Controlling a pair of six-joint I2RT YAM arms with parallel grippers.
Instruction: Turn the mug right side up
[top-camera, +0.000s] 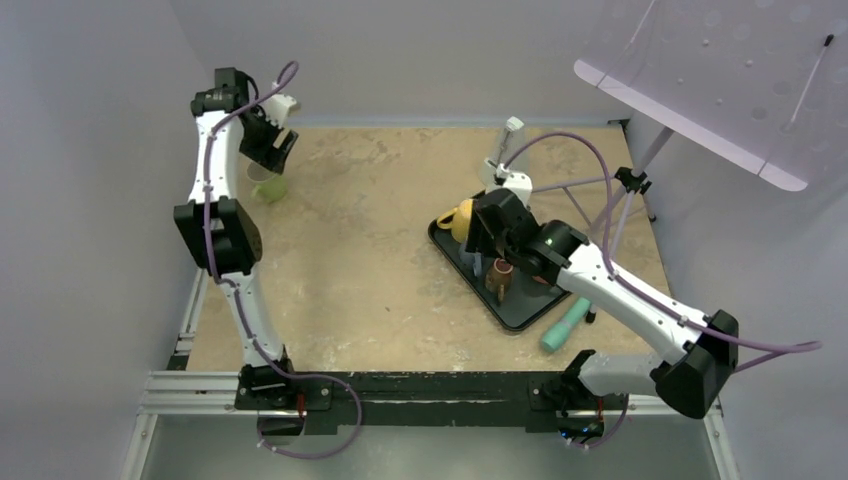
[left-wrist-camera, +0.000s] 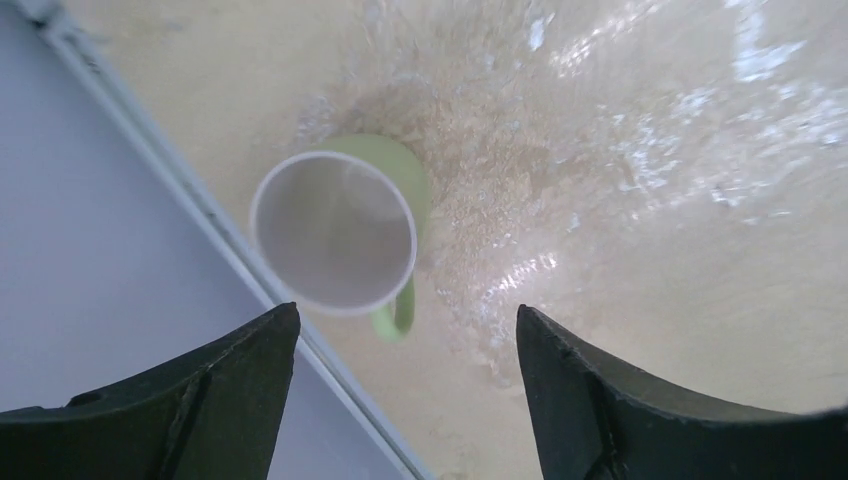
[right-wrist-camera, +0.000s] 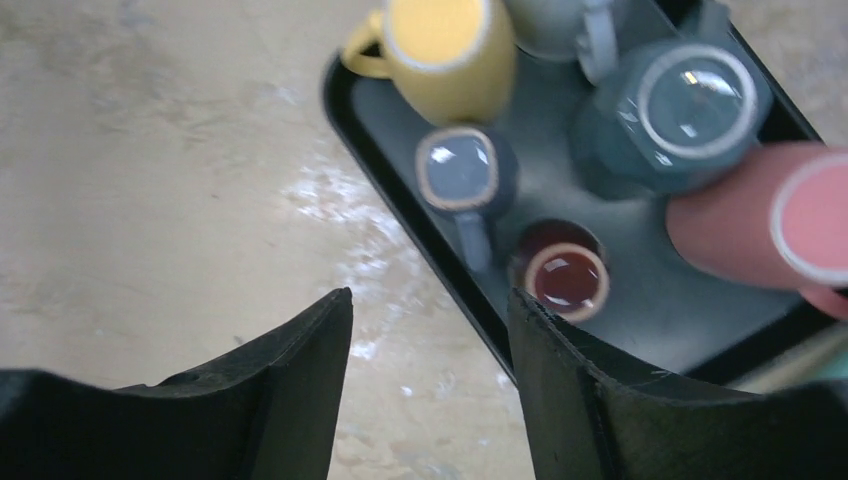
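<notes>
Top view: the left gripper (top-camera: 272, 150) hangs above the mug (top-camera: 268, 187), which stands on the table (top-camera: 380, 260) at the far left, close to the edge. The right gripper (top-camera: 480, 240) hovers over the near-left part of a tray (top-camera: 525, 318) at centre right. We see a yellow mug (top-camera: 458, 220) at the tray's far corner and a brown cup (top-camera: 499, 280) further in. A teal object (top-camera: 565, 325) lies on the table just beside the tray's near right side.

Left wrist view: the mug (left-wrist-camera: 335, 230) is green outside and white inside. It stands upright with its mouth up, its handle pointing towards the camera. It sits just beside the table's edge rail (left-wrist-camera: 180, 190). The left gripper (left-wrist-camera: 407, 312) is spread wide. Its 2 fingers (left-wrist-camera: 230, 380) are apart from the mug and nothing sits between them.

Right wrist view: the right gripper (right-wrist-camera: 430, 296) has its fingers (right-wrist-camera: 290, 390) parted and empty, above the tray's (right-wrist-camera: 640, 320) left rim. We count 6 vessels on the tray: the yellow mug (right-wrist-camera: 445, 55), a grey mug (right-wrist-camera: 560, 25), a small blue mug (right-wrist-camera: 462, 170), a dark teal mug (right-wrist-camera: 685, 110), the brown cup (right-wrist-camera: 565, 280) and a pink mug (right-wrist-camera: 770, 220). The pink mug stands upside down. We cannot tell which way up the others are.
</notes>
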